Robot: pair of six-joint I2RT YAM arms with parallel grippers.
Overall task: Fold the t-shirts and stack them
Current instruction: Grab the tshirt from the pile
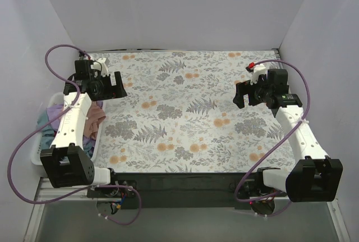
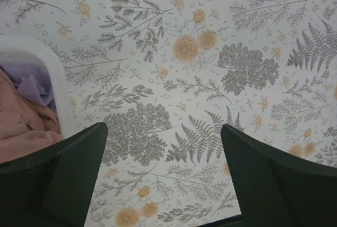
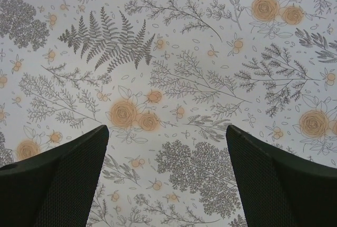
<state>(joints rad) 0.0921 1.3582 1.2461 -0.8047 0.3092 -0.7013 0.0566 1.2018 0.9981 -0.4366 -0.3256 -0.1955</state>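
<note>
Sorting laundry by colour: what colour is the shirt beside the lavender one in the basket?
Salmon-pink shirt, in the white basket; clearest in the left wrist view.

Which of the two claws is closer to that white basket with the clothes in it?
Left. The left gripper hovers over the table right beside the white basket of t-shirts; the right gripper hovers near the table's opposite side.

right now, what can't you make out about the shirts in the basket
- top view: the left arm covers most of the white basket, so the shirt count is unclear; only bits of pink shirt, teal shirt and lavender shirt show
- left wrist view: the frame edge and the left gripper cut off the pile
- right wrist view: only floral tablecloth, no shirts
</note>
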